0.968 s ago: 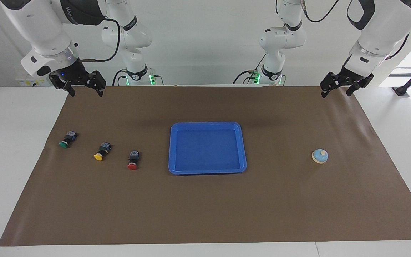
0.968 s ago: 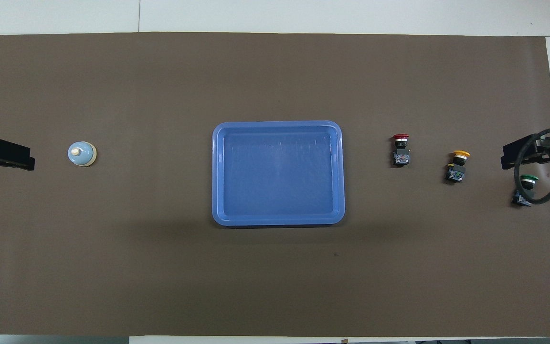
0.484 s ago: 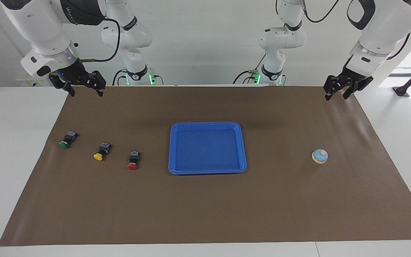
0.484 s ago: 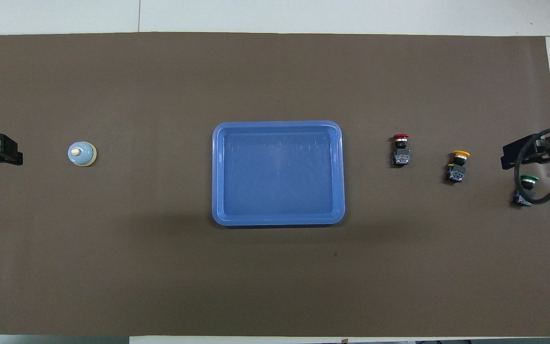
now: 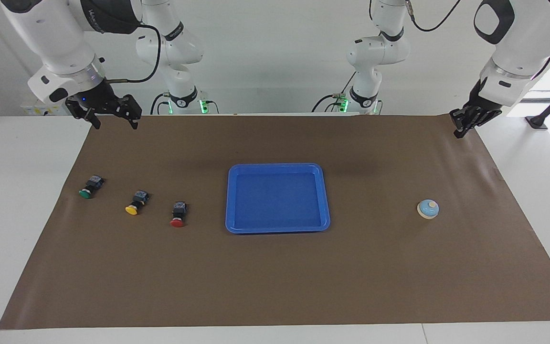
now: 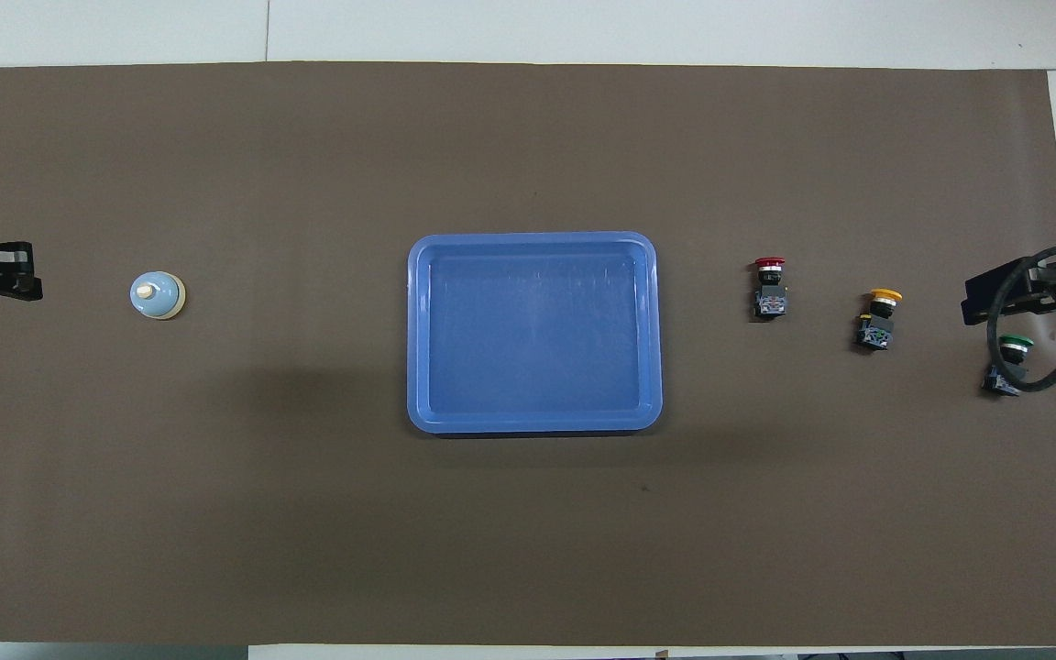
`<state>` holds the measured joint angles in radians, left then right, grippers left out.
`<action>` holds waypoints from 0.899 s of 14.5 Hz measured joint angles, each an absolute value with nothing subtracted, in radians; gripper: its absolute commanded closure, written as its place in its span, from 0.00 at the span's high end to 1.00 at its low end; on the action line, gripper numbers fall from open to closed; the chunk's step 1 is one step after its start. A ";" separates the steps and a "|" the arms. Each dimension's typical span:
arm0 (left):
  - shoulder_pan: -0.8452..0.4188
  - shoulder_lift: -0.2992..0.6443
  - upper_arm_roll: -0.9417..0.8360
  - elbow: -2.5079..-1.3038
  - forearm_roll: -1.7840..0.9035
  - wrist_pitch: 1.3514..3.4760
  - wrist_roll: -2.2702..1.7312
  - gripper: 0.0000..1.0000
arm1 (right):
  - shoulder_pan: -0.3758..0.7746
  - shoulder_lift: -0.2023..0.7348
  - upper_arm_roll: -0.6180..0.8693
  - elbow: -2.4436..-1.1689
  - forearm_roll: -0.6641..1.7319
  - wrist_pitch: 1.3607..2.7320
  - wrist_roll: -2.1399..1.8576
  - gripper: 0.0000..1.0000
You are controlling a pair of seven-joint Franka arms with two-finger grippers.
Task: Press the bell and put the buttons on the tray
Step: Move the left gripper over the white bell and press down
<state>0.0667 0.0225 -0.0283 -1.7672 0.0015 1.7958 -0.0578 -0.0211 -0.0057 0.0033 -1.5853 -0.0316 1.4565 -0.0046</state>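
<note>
- The left claw (image 5: 462,125) is hanging shut and empty over the mat's (image 5: 275,286) corner at the left arm's end of the bench, fingertips meeting.
- In the overhead view the bell (image 6: 158,296) is lying at about three o'clock from the left claw (image 6: 5,272), near it with bare mat between, at nearly the same depth down the bench.
- The left arm is sitting far nearer the bell than the right one is, so the press looks like its job, and closed fingertips would suit a poke on the knob.
- The bell is standing upright: a small light-blue dome on a cream ring with a cream knob on top; being round, it is offering no long axis to line up with.
- The right claw (image 5: 109,110) is waiting open and empty over the mat's corner at the right arm's end.
- The tray (image 5: 277,228) is lying empty at mid-mat, bright blue with a raised rim.
- The red button (image 5: 178,213), yellow button (image 5: 136,202) and green button (image 5: 90,186) are lying tipped on their sides in a slanting row between the tray and the right arm's end, caps pointing away from the robots, red closest to the tray.
</note>
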 measured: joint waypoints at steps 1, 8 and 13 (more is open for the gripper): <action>0.068 0.057 -0.028 -1.783 0.001 1.848 -0.058 0.00 | -0.021 -0.006 0.003 -1.585 -0.032 1.457 -0.005 1.00; 0.072 0.264 -0.029 -1.792 -0.001 2.036 -0.060 0.00 | -0.021 -0.006 0.003 -1.585 -0.032 1.457 -0.005 1.00; 0.079 0.307 -0.025 -1.792 -0.001 2.044 -0.062 0.00 | -0.021 -0.006 0.003 -1.585 -0.032 1.457 -0.005 1.00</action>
<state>0.0788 0.3070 -0.0254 -1.7921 -0.0011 2.0436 -0.0619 -0.0211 -0.0057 0.0033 -1.5853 -0.0316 1.4565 -0.0046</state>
